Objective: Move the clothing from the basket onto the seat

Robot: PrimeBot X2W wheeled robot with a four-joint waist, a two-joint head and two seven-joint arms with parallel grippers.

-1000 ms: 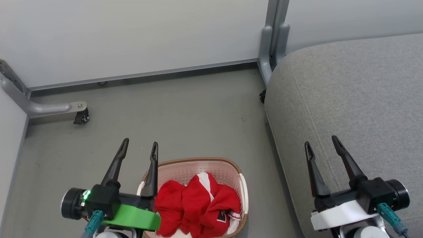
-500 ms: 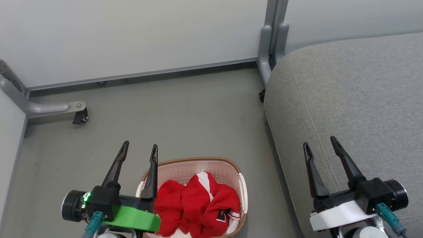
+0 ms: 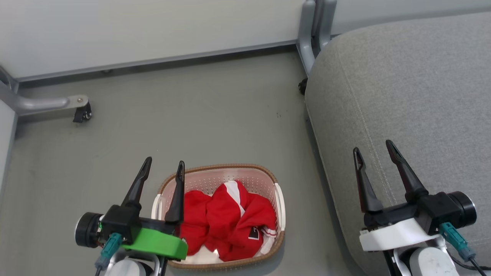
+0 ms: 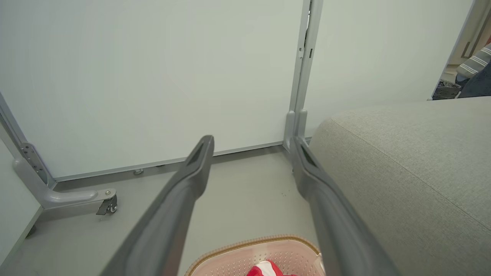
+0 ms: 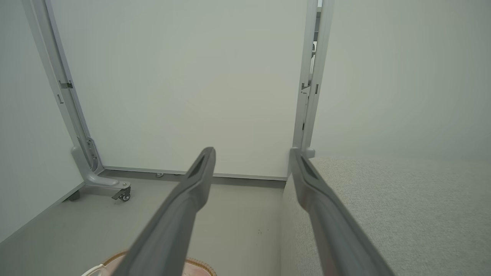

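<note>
Looking down from the head camera, the left claw sat nearest, at about 7 o'clock. Its two dark fingers were spread apart with nothing between them. The right claw sat at about 5 o'clock. Its fingers were spread wide too, and it held nothing. Both claws pointed up toward 12 o'clock.

Between them, at 6 o'clock, the basket stood on the grey floor. The red clothes lay bunched up inside the basket. They had a white stripe on top and a small black patch on the 4 o'clock side. One finger of the left claw crossed in front of the basket's 9 o'clock edge, and I could not tell if it touched the rim. The right claw hung over the near edge of the seat.

The big grey seat took up the 3 o'clock side, near the basket, with a strip of floor between them. A stitched line ran along it.

Farther off, at 10 o'clock, a small black wheel sat under a grey metal foot. Near 12 o'clock a grey metal post stood at the seat's far corner. The pale wall ran across behind it all.
</note>
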